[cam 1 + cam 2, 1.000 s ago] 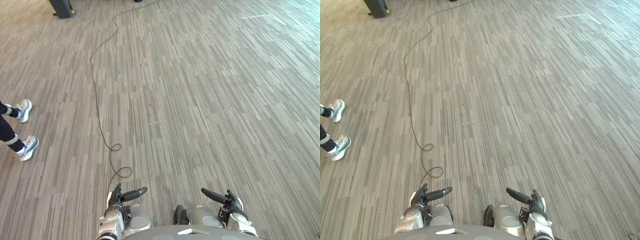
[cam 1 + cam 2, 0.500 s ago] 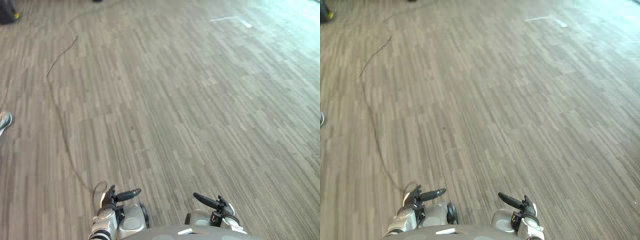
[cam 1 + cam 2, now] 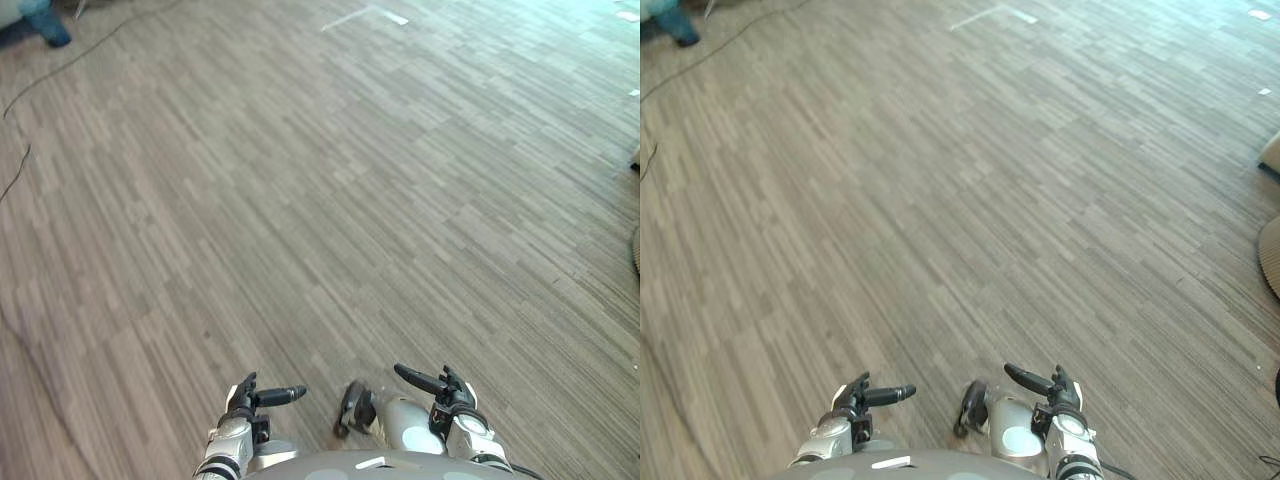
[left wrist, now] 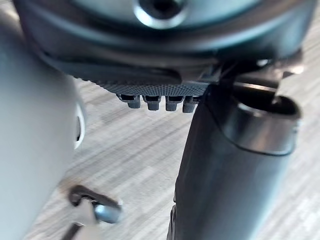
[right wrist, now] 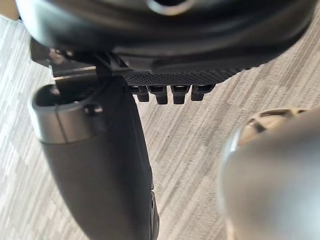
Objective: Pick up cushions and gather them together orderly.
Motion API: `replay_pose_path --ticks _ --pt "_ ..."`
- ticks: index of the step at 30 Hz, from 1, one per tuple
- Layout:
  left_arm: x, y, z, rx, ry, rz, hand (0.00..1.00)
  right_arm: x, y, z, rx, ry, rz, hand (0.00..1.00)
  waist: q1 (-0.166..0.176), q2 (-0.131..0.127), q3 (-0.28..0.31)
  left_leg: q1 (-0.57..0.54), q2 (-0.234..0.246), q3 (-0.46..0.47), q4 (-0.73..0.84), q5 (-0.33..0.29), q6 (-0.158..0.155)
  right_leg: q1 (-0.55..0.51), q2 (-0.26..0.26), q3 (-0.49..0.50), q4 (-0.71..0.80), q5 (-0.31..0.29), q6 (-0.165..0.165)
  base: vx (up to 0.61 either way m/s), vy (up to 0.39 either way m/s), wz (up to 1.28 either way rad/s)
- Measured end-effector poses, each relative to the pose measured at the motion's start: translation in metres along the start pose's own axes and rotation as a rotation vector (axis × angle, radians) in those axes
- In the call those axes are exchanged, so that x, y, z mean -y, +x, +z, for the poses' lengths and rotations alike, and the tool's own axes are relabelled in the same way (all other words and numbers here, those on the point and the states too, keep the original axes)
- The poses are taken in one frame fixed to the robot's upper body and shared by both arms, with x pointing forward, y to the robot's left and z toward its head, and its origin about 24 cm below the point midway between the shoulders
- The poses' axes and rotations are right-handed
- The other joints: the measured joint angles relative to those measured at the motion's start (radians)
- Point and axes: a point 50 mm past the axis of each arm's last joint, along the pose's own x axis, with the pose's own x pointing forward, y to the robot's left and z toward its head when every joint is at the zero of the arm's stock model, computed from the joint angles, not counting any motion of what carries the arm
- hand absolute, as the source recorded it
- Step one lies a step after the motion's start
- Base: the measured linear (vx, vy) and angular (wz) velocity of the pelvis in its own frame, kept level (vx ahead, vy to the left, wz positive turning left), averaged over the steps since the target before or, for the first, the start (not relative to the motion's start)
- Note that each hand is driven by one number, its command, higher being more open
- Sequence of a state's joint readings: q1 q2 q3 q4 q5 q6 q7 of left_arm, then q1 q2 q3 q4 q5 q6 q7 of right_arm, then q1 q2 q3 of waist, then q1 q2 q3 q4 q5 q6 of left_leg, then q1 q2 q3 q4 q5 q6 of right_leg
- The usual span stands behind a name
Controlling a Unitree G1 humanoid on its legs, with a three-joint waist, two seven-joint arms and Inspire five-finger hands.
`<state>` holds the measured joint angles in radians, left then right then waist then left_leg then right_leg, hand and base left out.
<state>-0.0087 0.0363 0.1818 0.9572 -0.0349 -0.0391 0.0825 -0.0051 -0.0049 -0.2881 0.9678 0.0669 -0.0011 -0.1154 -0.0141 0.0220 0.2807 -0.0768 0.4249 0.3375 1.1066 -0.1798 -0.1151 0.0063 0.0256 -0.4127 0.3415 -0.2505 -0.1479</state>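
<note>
**Ana:** Swung round, hasn't it? The whole view has shifted since a second ago: the person's shoes that stood at the left edge are out of frame now.

**Ben:** Yes, that's the head turning, not the room. Look at the bottom edge first. Both hands are held low, close to the body. The left hand [image 3: 262, 397] is at lower centre-left and the right hand [image 3: 432, 384] at lower centre-right, well apart.

**Ana:** Each has a dark thumb pointing inward, towards the other hand.

**Ben:** From the left wrist, the fingers [image 4: 152, 102] sit in a straight row seen end-on, with the thumb [image 4: 225, 175] standing out alone. It's the same from the right wrist, fingers [image 5: 170, 94] and thumb [image 5: 100, 175]. Both are relaxed and spread, curled round nothing.

**Ana:** So where are the cushions?

**Ben:** Not in either hand. Striped grey carpet [image 3: 320, 200] runs up the frame. At the right edge, about a third of the way down, there's a tan corner [image 3: 1272, 152], and below it a round ribbed edge [image 3: 1270, 255]. Both are cut off, so whether they're cushions I can't tell.

**Ana:** And further back?

**Ben:** White tape [image 3: 365, 15] lies on the floor at top centre, and there's a blurred teal shape [image 3: 45, 25] in the upper left corner.
</note>
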Motion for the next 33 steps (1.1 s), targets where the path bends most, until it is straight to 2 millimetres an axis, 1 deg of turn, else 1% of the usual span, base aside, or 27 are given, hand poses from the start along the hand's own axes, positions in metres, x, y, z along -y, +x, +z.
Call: replay_pose_path --ticks 3,5,6,7,8,9,10,11,12,13,14,15,16,17,19,20,22,23,24,25,26,27,28,29,30,31,33 --pt "0.001 -0.001 0.008 0.052 -0.023 -0.005 1.00 0.005 -0.002 -0.011 -0.037 -0.006 -0.016 1.00 0.014 -0.009 -0.001 -0.114 -0.033 0.012 -0.146 -0.041 0.026 0.093 0.012 0.060 -0.076 -0.009 0.020 0.42 0.029 -0.68" --pt "0.006 -0.001 0.014 0.080 -0.054 -0.014 1.00 0.005 -0.002 -0.014 -0.059 -0.006 -0.017 1.00 0.024 -0.013 -0.002 -0.187 -0.126 0.002 -0.511 -0.036 0.014 0.164 -0.002 0.133 -0.134 -0.015 0.065 0.47 0.139 -0.85" --pt "0.008 -0.001 0.015 0.083 -0.059 -0.017 1.00 0.005 -0.002 -0.015 -0.064 -0.007 -0.018 1.00 0.026 -0.016 -0.002 -0.190 -0.146 -0.005 -0.583 -0.023 0.011 0.175 -0.006 0.145 -0.142 -0.020 0.074 0.54 0.190 -0.76" --pt "0.011 -0.001 0.016 0.088 -0.058 -0.026 1.00 0.005 -0.003 -0.020 -0.080 -0.006 -0.023 1.00 0.034 -0.023 -0.001 -0.191 -0.195 -0.034 -0.740 0.021 0.014 0.206 -0.018 0.171 -0.160 -0.035 0.100 0.39 0.154 -0.55" --pt "0.012 -0.001 0.017 0.091 -0.060 -0.029 1.00 0.006 -0.003 -0.021 -0.089 -0.008 -0.027 1.00 0.038 -0.027 -0.002 -0.194 -0.218 -0.054 -0.789 0.067 0.022 0.225 -0.025 0.187 -0.166 -0.045 0.118 0.57 0.215 -0.88" --pt "0.011 0.000 0.015 0.084 -0.060 -0.027 1.00 0.007 -0.004 -0.027 -0.109 -0.011 -0.034 1.00 0.053 -0.043 -0.021 -0.184 -0.248 -0.084 -0.789 0.161 0.043 0.249 -0.045 0.228 -0.180 -0.062 0.146 0.60 0.220 -0.87" --pt "0.008 0.001 0.015 0.073 -0.050 -0.020 1.00 0.003 -0.007 -0.035 -0.130 -0.003 -0.026 1.00 0.055 -0.067 -0.048 -0.198 -0.263 -0.084 -0.734 0.166 0.082 0.255 -0.078 0.259 -0.177 -0.073 0.167 0.75 0.258 -0.78" --pt "0.006 0.001 0.015 0.070 -0.046 -0.014 1.00 0.001 -0.008 -0.037 -0.135 0.007 -0.023 1.00 0.054 -0.083 -0.056 -0.205 -0.269 -0.075 -0.679 0.116 0.096 0.237 -0.101 0.273 -0.130 -0.074 0.170 0.62 0.237 -0.50" --pt "0.000 0.002 0.014 0.056 -0.029 -0.003 1.00 -0.001 -0.008 -0.038 -0.137 0.010 -0.019 1.00 0.056 -0.097 -0.063 -0.181 -0.279 -0.045 -0.630 0.042 0.104 0.178 -0.146 0.285 0.053 -0.078 0.187 0.72 0.301 -0.32" --pt "0.000 0.003 0.012 0.046 -0.022 -0.003 1.00 -0.001 -0.008 -0.038 -0.135 0.010 -0.017 1.00 0.056 -0.101 -0.062 -0.160 -0.286 -0.035 -0.627 0.022 0.106 0.146 -0.162 0.288 0.152 -0.070 0.200 0.57 0.264 -0.32" --pt "-0.003 0.003 0.010 0.032 -0.010 0.003 1.00 -0.002 -0.008 -0.036 -0.129 0.005 -0.014 1.00 0.055 -0.106 -0.062 -0.121 -0.297 -0.016 -0.629 -0.005 0.111 0.090 -0.193 0.296 0.309 -0.034 0.235 0.43 0.194 -0.24" --pt "-0.006 0.003 0.006 0.010 0.006 0.008 1.00 -0.002 -0.007 -0.033 -0.120 -0.001 -0.010 1.00 0.052 -0.106 -0.060 -0.079 -0.304 -0.006 -0.635 -0.032 0.115 0.035 -0.220 0.308 0.459 0.037 0.245 0.42 0.148 -0.30" --pt "-0.010 0.003 -0.003 -0.028 0.039 0.014 1.00 0.000 -0.006 -0.030 -0.100 -0.013 -0.003 1.00 0.045 -0.100 -0.056 -0.003 -0.310 0.007 -0.650 -0.079 0.115 -0.030 -0.262 0.296 0.638 0.070 0.256 0.63 0.185 -0.36" --pt "-0.013 0.001 -0.009 -0.056 0.046 0.028 1.00 0.001 -0.005 -0.024 -0.073 -0.035 0.000 1.00 0.040 -0.083 -0.048 0.076 -0.311 0.016 -0.679 -0.118 0.102 -0.081 -0.296 0.244 0.732 0.053 0.228 0.64 0.165 -0.37" --pt "-0.018 -0.001 -0.020 -0.097 0.060 0.045 1.00 0.000 -0.002 -0.014 -0.033 -0.071 0.012 1.00 0.029 -0.074 -0.045 0.209 -0.307 0.035 -0.787 -0.134 0.092 -0.196 -0.308 0.145 0.746 -0.006 0.161 0.56 0.068 -0.29" --pt "-0.018 -0.001 -0.021 -0.100 0.069 0.044 1.00 0.000 -0.002 -0.012 -0.027 -0.075 0.013 1.00 0.025 -0.072 -0.044 0.229 -0.303 0.039 -0.807 -0.131 0.085 -0.217 -0.303 0.130 0.730 -0.017 0.157 0.69 -0.041 -0.12" --pt "-0.015 -0.002 -0.023 -0.109 0.123 0.022 1.00 0.001 0.002 0.002 0.012 -0.086 0.014 1.00 0.000 -0.052 -0.032 0.326 -0.269 0.066 -0.883 -0.123 0.073 -0.328 -0.261 0.022 0.561 -0.042 0.135 0.59 -0.087 -0.04" --pt "-0.013 -0.001 -0.022 -0.108 0.144 0.006 1.00 0.002 0.003 0.009 0.037 -0.088 0.014 1.00 -0.012 -0.047 -0.028 0.367 -0.249 0.072 -0.909 -0.122 0.071 -0.386 -0.229 -0.025 0.389 -0.021 0.143 0.65 -0.171 0.12" --pt "-0.012 -0.001 -0.023 -0.110 0.163 -0.002 1.00 0.003 0.003 0.010 0.039 -0.093 0.010 1.00 -0.024 -0.062 -0.031 0.415 -0.256 0.070 -0.943 -0.116 0.053 -0.407 -0.200 -0.029 0.185 0.078 0.150 0.95 -0.264 0.28" --pt "-0.013 -0.002 -0.025 -0.118 0.169 -0.002 1.00 0.007 0.003 0.008 0.031 -0.096 0.003 1.00 -0.036 -0.063 -0.029 0.447 -0.249 0.063 -0.962 -0.113 0.042 -0.390 -0.184 -0.012 0.156 0.213 0.056 0.71 -0.227 0.14" --pt "-0.001 -0.002 -0.028 -0.126 0.183 -0.038 1.00 0.014 0.005 0.011 0.027 -0.102 -0.018 1.00 -0.032 -0.023 -0.023 0.467 -0.213 0.059 -0.958 -0.069 0.022 -0.379 -0.147 -0.018 0.201 0.152 0.012 0.58 -0.187 0.03" --pt "0.000 -0.002 -0.027 -0.123 0.189 -0.046 1.00 0.015 0.005 0.012 0.029 -0.099 -0.023 1.00 -0.034 -0.025 -0.023 0.463 -0.213 0.054 -0.943 -0.044 0.011 -0.380 -0.149 -0.015 0.219 0.128 0.007 0.54 -0.230 -0.12" --pt "0.004 -0.002 -0.026 -0.121 0.195 -0.064 1.00 0.020 0.005 0.010 0.018 -0.083 -0.042 1.00 -0.042 -0.024 -0.021 0.455 -0.201 0.028 -0.880 0.011 -0.030 -0.367 -0.154 -0.016 0.256 0.073 0.001 0.75 -0.383 0.00" --pt "0.006 -0.002 -0.025 -0.113 0.200 -0.065 1.00 0.023 0.004 0.001 -0.021 -0.071 -0.055 1.00 -0.051 -0.011 -0.018 0.372 -0.144 -0.046 -0.631 0.099 -0.056 -0.297 -0.128 -0.020 0.235 0.022 0.005 0.73 -0.386 -0.09" --pt "0.006 -0.002 -0.024 -0.106 0.185 -0.060 1.00 0.025 0.003 -0.001 -0.026 -0.082 -0.059 1.00 -0.050 -0.003 -0.016 0.315 -0.119 -0.082 -0.492 0.139 -0.068 -0.259 -0.108 -0.018 0.208 0.015 0.007 0.57 -0.301 -0.21" --pt "0.006 -0.002 -0.020 -0.086 0.145 -0.048 1.00 0.028 0.002 -0.003 -0.031 -0.084 -0.068 1.00 -0.048 0.012 -0.008 0.199 -0.070 -0.119 -0.197 0.142 -0.073 -0.177 -0.061 -0.012 0.146 0.009 0.015 0.41 -0.193 -0.33" --pt "0.001 -0.002 -0.011 -0.036 0.109 -0.021 1.00 0.027 0.001 -0.006 -0.037 -0.106 -0.064 1.00 -0.037 0.007 -0.003 0.067 -0.035 -0.097 0.035 0.088 -0.076 -0.051 -0.016 0.016 0.052 0.005 0.018 0.53 -0.195 -0.47"
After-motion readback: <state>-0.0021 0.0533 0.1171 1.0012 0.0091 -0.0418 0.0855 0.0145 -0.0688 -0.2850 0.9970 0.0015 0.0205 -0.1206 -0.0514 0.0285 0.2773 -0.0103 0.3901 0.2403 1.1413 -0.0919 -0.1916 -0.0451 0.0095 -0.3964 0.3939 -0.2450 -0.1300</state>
